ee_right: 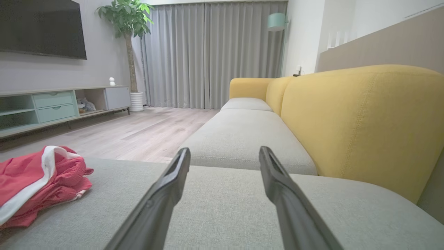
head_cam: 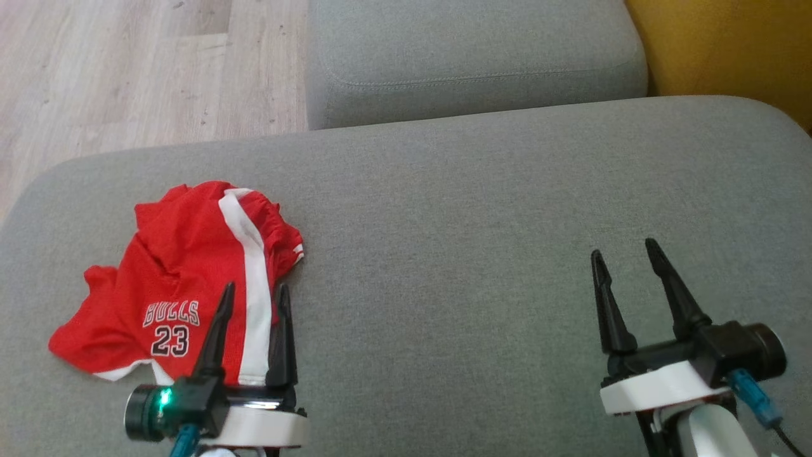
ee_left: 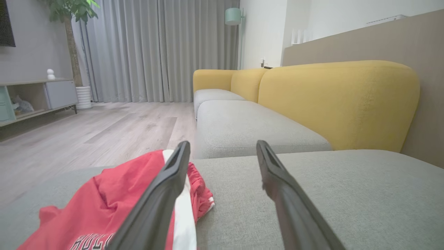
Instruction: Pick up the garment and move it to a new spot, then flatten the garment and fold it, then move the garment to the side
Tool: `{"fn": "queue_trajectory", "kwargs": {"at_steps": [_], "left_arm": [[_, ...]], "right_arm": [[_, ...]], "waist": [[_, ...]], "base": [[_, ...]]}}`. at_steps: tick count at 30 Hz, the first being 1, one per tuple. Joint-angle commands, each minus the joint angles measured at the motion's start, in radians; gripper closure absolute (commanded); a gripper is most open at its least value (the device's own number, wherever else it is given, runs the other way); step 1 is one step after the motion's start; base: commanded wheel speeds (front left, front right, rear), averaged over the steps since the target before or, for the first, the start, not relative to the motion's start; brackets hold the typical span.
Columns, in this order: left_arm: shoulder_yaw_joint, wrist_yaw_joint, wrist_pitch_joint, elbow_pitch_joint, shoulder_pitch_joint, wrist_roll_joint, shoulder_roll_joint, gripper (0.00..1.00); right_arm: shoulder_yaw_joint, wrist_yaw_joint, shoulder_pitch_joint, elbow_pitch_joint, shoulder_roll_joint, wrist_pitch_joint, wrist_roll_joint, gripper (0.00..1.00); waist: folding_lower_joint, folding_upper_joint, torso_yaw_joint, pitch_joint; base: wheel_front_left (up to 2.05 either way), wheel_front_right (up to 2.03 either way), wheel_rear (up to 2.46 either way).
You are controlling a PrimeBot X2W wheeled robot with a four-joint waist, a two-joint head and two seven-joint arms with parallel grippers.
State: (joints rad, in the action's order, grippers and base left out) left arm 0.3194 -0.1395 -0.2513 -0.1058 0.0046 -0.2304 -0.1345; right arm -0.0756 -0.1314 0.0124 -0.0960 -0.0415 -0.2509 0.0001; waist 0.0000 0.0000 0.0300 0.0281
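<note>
**First step not yet begun: garment waits to be picked up**

You are at the very start. The garment (head_cam: 184, 266) lies crumpled on the sofa seat (head_cam: 476, 222), not lifted, flattened or folded. Your next move is the pick-up, and the left tool (head_cam: 255, 287) looks best placed for it. Lower it onto the cloth, close on a bunched fold rather than a single flat layer, then lift clear before carrying it across. The open stretch of seat in the middle looks like the natural new spot.

Nearest you, the left tool stands wide open and holds nothing. Its two fingers point forward over the garment's near right edge, straddling the white stripe in the head view. In the left wrist view one finger crosses above the red cloth. Whether it touches the fabric you cannot tell from these angles.

The right tool (head_cam: 623, 249) is also wide open and empty. It sits well apart from the garment, over bare grey seat.

The garment is red with a white side stripe and white lettering. It sits on the left part of the seat, near its left and front edges, wrinkled and partly doubled over itself.

Beyond it comes a second grey cushion (head_cam: 469, 57), with wooden floor (head_cam: 127, 70) to the left and the yellow backrest (head_cam: 729, 44) to the right.
</note>
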Motion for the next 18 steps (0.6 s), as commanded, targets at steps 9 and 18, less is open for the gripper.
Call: {"fn": "queue_trajectory", "kwargs": {"at_steps": [9,18], "left_arm": [[-0.111,0.067,-0.010,-0.015,-0.011,0.046,0.051,0.00],[-0.154,0.100,-0.010,-0.033,-0.008,0.067,0.075,0.00]], "right_arm": [[-0.020,0.001,-0.014,-0.021,-0.009,-0.011,0.020,0.00],[-0.017,0.001,-0.011,-0.022,-0.009,-0.011,0.032,0.00]], "waist": [[0.0000,0.0000,-0.003,0.001],[0.0000,0.0000,-0.026,0.007]], "base": [[0.00,0.00,0.00],[0.00,0.00,0.00]]}}
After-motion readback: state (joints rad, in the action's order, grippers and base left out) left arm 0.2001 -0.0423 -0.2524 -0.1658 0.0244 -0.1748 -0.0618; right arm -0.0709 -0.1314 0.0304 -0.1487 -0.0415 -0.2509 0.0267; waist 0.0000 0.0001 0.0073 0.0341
